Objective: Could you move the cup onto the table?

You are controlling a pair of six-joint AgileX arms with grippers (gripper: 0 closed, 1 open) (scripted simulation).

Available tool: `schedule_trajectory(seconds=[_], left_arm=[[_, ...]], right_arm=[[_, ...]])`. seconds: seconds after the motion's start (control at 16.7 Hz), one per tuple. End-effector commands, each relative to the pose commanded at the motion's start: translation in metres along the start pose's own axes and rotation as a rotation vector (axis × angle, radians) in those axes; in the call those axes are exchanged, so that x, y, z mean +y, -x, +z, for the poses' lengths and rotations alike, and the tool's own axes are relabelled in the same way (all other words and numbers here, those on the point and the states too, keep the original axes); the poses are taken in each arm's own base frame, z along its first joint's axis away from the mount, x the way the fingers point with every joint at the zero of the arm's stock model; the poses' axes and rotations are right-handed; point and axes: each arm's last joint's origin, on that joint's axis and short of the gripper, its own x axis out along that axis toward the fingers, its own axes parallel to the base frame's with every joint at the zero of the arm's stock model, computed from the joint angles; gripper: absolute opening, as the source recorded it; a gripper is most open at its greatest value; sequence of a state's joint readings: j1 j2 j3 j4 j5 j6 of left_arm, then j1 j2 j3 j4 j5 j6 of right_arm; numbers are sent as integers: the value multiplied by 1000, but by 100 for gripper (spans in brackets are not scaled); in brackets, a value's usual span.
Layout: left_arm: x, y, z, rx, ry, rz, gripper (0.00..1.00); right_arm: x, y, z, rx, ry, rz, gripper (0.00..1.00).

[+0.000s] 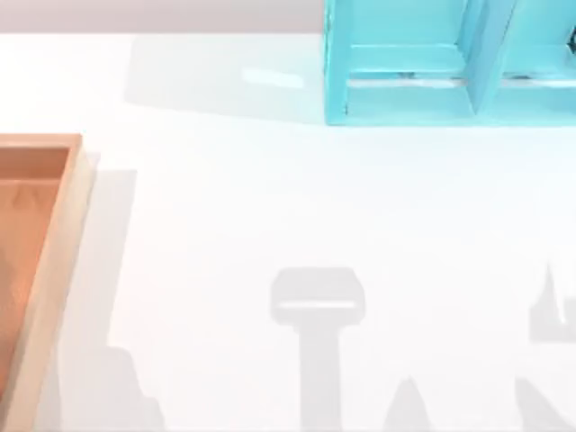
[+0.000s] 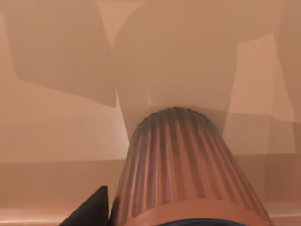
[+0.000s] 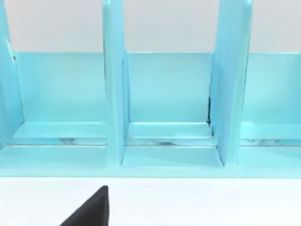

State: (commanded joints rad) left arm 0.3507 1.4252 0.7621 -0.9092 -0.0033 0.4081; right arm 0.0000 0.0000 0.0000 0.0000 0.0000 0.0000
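**Cup close under my left wrist, over the tray floor**

The white table (image 1: pixel 297 207) takes up most of the top view, crossed by grey shadows of my arms. At its far edge, toward the right, stands the turquoise shelf unit (image 1: pixel 432 63), its open compartments facing my right wrist camera (image 3: pixel 164 94). At the table's left edge sits the orange-brown wooden tray (image 1: pixel 54 270).

In my left wrist view the cup (image 2: pixel 181 169), ribbed and reddish-brown, fills the near foreground against the tray's orange floor (image 2: pixel 56 70). One black fingertip (image 2: pixel 91 209) of my left gripper shows just beside the cup; I cannot tell whether the gripper is clamped on it.

One black fingertip (image 3: pixel 91 209) of my right gripper hangs over the white table before the shelf; whether it is apart or together I cannot tell.
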Motion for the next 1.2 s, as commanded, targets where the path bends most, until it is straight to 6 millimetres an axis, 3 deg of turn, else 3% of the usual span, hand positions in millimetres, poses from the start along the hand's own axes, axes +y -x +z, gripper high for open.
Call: schedule_trajectory(seconds=[0.72, 1.2], left_arm=[[0, 0, 0, 0, 0, 0, 2], [0, 0, 0, 0, 0, 0, 0]], right_arm=[[0, 0, 0, 0, 0, 0, 100], [0, 0, 0, 0, 0, 0, 100]])
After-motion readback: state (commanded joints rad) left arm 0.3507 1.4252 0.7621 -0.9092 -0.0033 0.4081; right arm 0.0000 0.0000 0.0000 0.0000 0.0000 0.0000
